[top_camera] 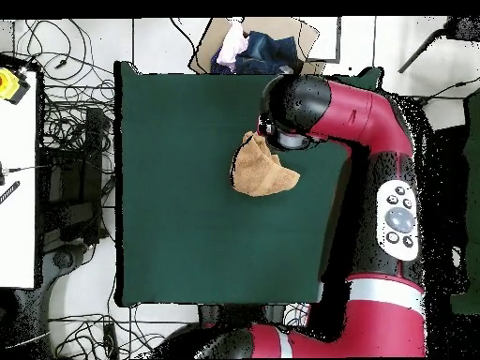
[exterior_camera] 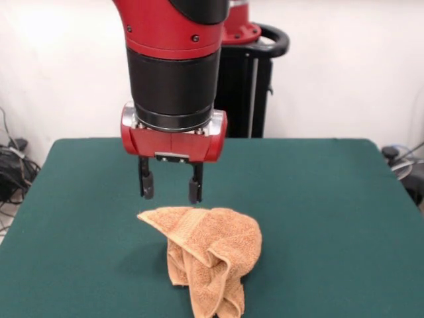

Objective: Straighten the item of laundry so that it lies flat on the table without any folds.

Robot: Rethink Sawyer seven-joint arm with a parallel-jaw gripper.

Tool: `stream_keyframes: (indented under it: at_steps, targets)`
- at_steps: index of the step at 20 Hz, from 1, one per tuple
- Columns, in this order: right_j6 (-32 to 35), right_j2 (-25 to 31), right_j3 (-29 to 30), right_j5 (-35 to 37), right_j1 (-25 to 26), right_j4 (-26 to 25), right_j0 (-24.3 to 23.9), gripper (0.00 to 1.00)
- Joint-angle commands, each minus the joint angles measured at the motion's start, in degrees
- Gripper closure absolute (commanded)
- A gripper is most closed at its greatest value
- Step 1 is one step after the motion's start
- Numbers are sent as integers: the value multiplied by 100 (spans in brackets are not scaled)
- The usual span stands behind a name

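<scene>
Towel (exterior_camera: 209, 255) first: the orange-tan terry-cloth hand towel sits crumpled in a heap on the dark green table (exterior_camera: 79, 218), just below the pincer (exterior_camera: 169, 184) and a little to its right in the front view. Going from left to right in that view, the bare green felt lies to the pincer's left. Then comes the pincer itself, hanging from the red and black arm (exterior_camera: 173, 66) with its two dark fingers (exterior_camera: 146, 182) pointing down, spread apart and holding nothing. A gap of green shows between the fingertips and the towel's top edge, so they do not touch the cloth. Under and to the right of the pincer the towel bunches into a rounded hump, with a woven band running across its upper fold and loose folds trailing down toward the picture's lower edge. Farther right the table is green felt again.

From overhead, the towel (top_camera: 262, 169) lies partly tucked under the black wrist of the arm (top_camera: 352, 112), with its free part spreading left of it onto the table (top_camera: 178, 206). The pincer itself is hidden beneath the wrist in that view. A pile of dark and pale cloth (top_camera: 251, 49) on a cardboard sheet lies beyond the table's top edge.
</scene>
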Motion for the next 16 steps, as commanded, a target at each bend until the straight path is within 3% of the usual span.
stream_keyframes:
  at_steps: [1,8,16]
  targets:
    - [43,527,1000,-594,79,144,-243,0]
    - [-285,921,879,-1544,530,-24,-488,0]
    - [-272,947,546,-1934,778,-289,-414,0]
